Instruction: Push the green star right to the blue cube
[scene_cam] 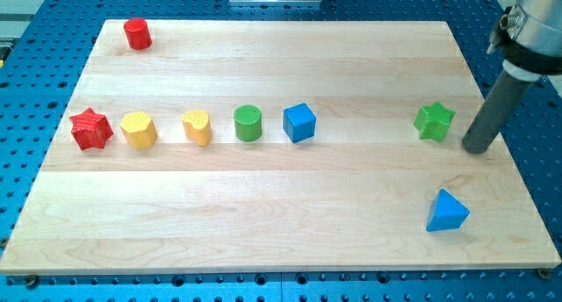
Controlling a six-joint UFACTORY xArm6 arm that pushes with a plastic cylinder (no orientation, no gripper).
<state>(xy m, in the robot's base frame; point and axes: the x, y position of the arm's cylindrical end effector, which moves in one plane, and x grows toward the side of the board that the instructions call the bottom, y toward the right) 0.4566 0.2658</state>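
Note:
The green star (434,121) lies on the wooden board (281,205) at the view's right. The blue cube (299,122) lies near the middle, well to the left of the star. My tip (477,148) rests on the board just right of the green star and slightly below it, with a small gap between them.
Left of the blue cube stand a green cylinder (248,124), a yellow heart-like block (198,126), a yellow block (139,129) and a red star (90,129) in a row. A red cylinder (137,33) is at top left. A blue triangle (447,212) lies at bottom right.

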